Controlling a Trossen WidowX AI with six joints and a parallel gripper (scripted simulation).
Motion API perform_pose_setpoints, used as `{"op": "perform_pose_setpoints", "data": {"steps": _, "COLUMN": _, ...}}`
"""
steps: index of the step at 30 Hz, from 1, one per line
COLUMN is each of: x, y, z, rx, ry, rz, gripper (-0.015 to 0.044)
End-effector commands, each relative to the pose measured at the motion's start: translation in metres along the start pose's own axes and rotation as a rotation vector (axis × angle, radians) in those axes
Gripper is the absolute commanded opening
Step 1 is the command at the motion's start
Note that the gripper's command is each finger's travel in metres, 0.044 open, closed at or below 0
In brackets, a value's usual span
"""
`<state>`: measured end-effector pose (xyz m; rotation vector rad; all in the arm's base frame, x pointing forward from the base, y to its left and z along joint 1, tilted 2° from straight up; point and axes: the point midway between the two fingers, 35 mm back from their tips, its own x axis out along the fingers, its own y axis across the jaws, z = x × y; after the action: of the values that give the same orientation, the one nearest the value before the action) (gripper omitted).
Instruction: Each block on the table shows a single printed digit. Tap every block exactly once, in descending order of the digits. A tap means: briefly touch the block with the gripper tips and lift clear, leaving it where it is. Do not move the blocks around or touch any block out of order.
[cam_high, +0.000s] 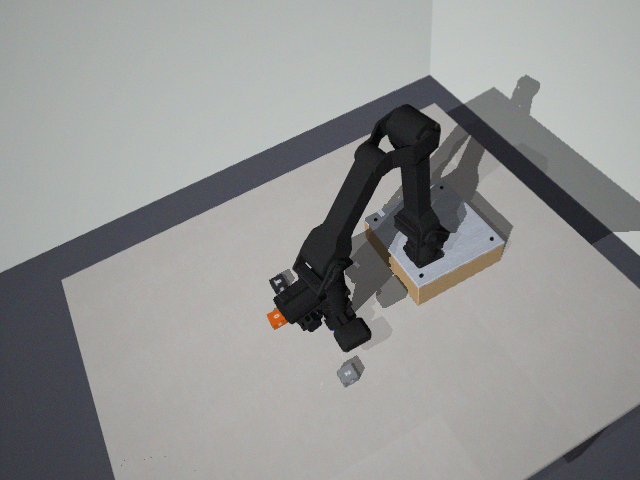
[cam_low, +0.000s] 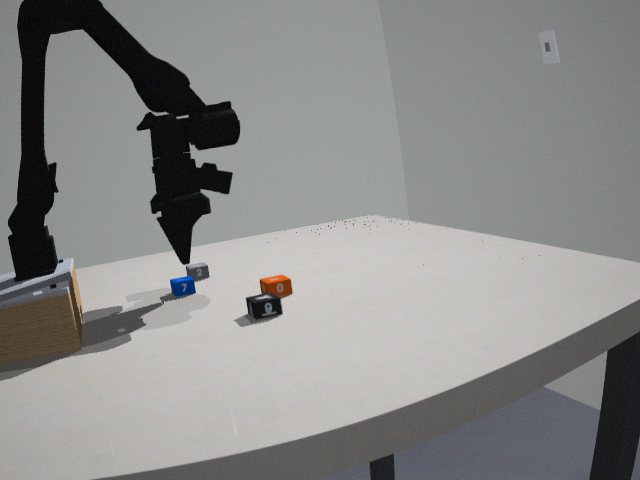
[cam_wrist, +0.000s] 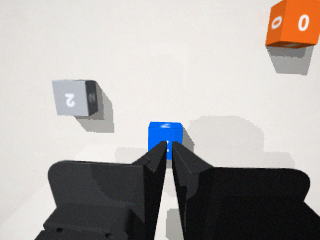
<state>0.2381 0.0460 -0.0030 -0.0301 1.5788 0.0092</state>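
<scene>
The blue block (cam_low: 183, 286) (cam_wrist: 159, 135) shows a 7; the arm hides it in the top view. My gripper (cam_low: 186, 262) (cam_wrist: 169, 146) is shut and empty, tips pointing down a little above the blue block, with a gap in the exterior view. A grey block (cam_high: 348, 374) (cam_low: 197, 271) (cam_wrist: 61, 97) shows a 2. An orange block (cam_high: 274, 320) (cam_low: 276, 285) (cam_wrist: 290, 32) shows a 0. A black block (cam_high: 277, 283) (cam_low: 264, 307) shows an underlined 9 and is out of the wrist view.
The arm's base stands on a wooden box (cam_high: 454, 279) (cam_low: 41, 330) with a metal top plate. In the exterior view the grey block is just behind the blue one, and the orange and black blocks stand close together to the right. The table edge (cam_low: 465, 400) curves along the front.
</scene>
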Motion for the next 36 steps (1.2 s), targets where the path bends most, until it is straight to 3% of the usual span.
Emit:
{"op": "perform_pose_setpoints", "data": {"steps": 1, "x": 0.007, "y": 0.000, "z": -0.002, "rx": 0.004, "ry": 0.007, "rz": 0.002, "gripper": 0.0020}}
{"op": "perform_pose_setpoints", "data": {"steps": 19, "x": 0.027, "y": 0.000, "z": -0.003, "rx": 0.004, "ry": 0.007, "rz": 0.002, "gripper": 0.0020}}
{"op": "perform_pose_setpoints", "data": {"steps": 23, "x": -0.001, "y": 0.000, "z": -0.002, "rx": 0.004, "ry": 0.007, "rz": 0.002, "gripper": 0.0020}}
{"op": "perform_pose_setpoints", "data": {"steps": 28, "x": -0.006, "y": 0.000, "z": -0.002, "rx": 0.004, "ry": 0.007, "rz": 0.002, "gripper": 0.0020}}
{"op": "perform_pose_setpoints", "data": {"steps": 33, "x": -0.073, "y": 0.000, "z": 0.000, "rx": 0.004, "ry": 0.007, "rz": 0.003, "gripper": 0.0020}}
{"op": "perform_pose_setpoints", "data": {"steps": 36, "x": -0.084, "y": 0.000, "z": -0.001, "rx": 0.004, "ry": 0.007, "rz": 0.003, "gripper": 0.0020}}
